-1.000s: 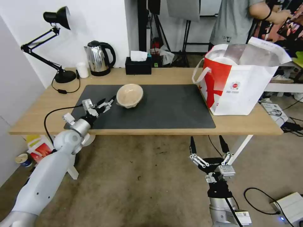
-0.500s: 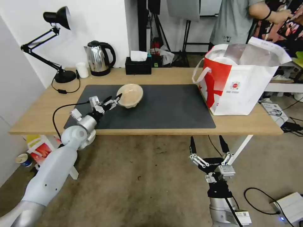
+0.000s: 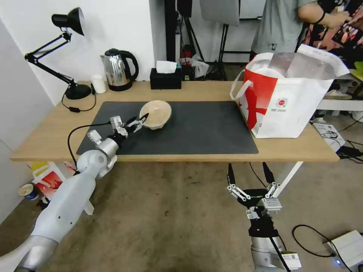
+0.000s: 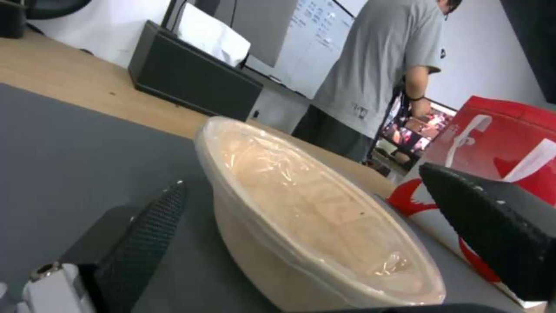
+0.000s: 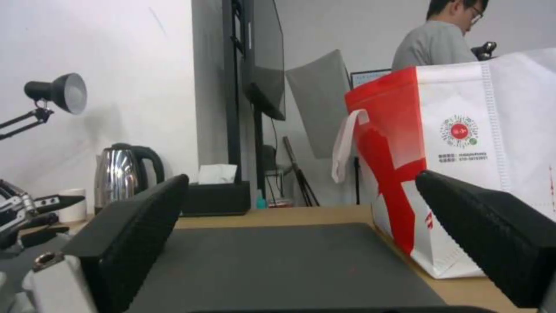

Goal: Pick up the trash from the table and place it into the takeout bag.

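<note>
Reaching across the near-left part of the dark grey mat (image 3: 181,126), the left gripper (image 3: 140,120) sits right at the near-left rim of the beige paper bowl (image 3: 155,113), its fingers spread apart with nothing clamped between them. From the left wrist view the bowl (image 4: 312,217) lies between the two black ribbed fingertips (image 4: 147,228), one on each side of it and neither one visibly pressing on the rim; a clear film covers the bowl's top. The bowl rests on the mat, left of the mat's middle and toward the far side, tilted a little toward the gripper.

Over on the right end of the light-wood table (image 3: 49,128) stands the takeout bag (image 3: 287,102), white with a red panel, mouth open and silver lining showing, one white strap handle drooping off its left side. Bag and bowl are well apart, with bare mat between them.

The right gripper (image 3: 249,174) hangs in front of the table's near edge, above the level of the tabletop, fingers wide open and holding nothing. Its wrist view looks level along the mat toward the bag (image 5: 463,174).

Along the far edge of the table sit a black desk lamp (image 3: 70,22), a small white cup (image 3: 99,84), a steel kettle (image 3: 118,70) and a black tissue box (image 3: 165,78).
</note>
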